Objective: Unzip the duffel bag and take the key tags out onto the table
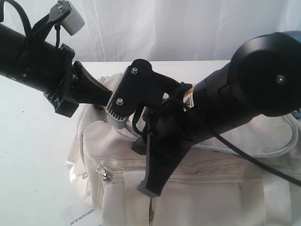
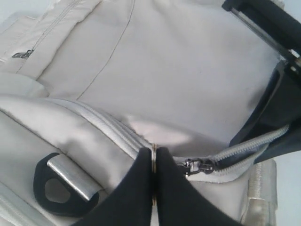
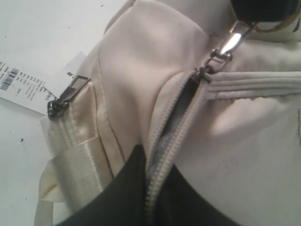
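While the bag (image 1: 221,188) lies on the white table (image 1: 33,155), filling the exterior view from the centre out to 3 and 6 o'clock, both arms meet over its top. One arm reaches in from 10 o'clock and the other from 2 o'clock, and they cross near the middle.

The left gripper (image 2: 154,156) has its jaws pressed together on the metal pull (image 3: 230,40) of the top zipper (image 3: 162,155). A thin edge of metal shows between its black fingers. The right gripper (image 3: 153,165) has its jaws closed too, pinching the zipper's pale track near the slider. Between the two grippers the zipper is parted a little, with a dark slit just below the slider.

A side pull (image 1: 104,174) hangs at 7 o'clock on the bag's near face, and its own zipper is closed. A paper label (image 1: 80,214) lies on the table at the bag's 7 o'clock corner. A black D-ring (image 2: 56,188) with a metal bar sits on the bag near the left gripper.
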Available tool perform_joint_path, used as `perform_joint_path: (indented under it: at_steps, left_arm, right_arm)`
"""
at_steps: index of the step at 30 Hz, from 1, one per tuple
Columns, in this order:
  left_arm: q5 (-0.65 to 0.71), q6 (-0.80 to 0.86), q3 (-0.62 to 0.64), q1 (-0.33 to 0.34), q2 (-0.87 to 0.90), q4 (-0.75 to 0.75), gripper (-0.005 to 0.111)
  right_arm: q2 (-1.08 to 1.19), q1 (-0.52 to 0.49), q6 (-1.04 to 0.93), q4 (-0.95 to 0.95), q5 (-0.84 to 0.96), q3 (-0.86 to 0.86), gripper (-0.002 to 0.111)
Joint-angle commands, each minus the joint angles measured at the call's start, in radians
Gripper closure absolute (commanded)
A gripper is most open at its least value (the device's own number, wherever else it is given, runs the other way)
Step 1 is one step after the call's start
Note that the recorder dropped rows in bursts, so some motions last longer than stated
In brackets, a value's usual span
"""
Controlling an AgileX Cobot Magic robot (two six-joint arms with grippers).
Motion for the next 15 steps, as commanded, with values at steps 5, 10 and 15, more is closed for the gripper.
perform_joint_path:
  at_steps: [5,10,15]
  left_arm:
    - [0.047,-0.006,-0.009,0.014,-0.014,0.013,0.107]
    - [0.204,-0.010,-0.065,0.014,-0.056,0.015,0.107]
    - [0.219,-0.010,-0.075,0.014,-0.101,0.014,0.107]
  right_arm:
    - [-0.007,0.003,0.025,0.004,0.095,-0.008,0.101]
    - [-0.016,0.003,0.066,0.004,0.086,-0.084,0.068]
    - [-0.051,0.003,0.116,0.005,0.088,-0.137,0.062]
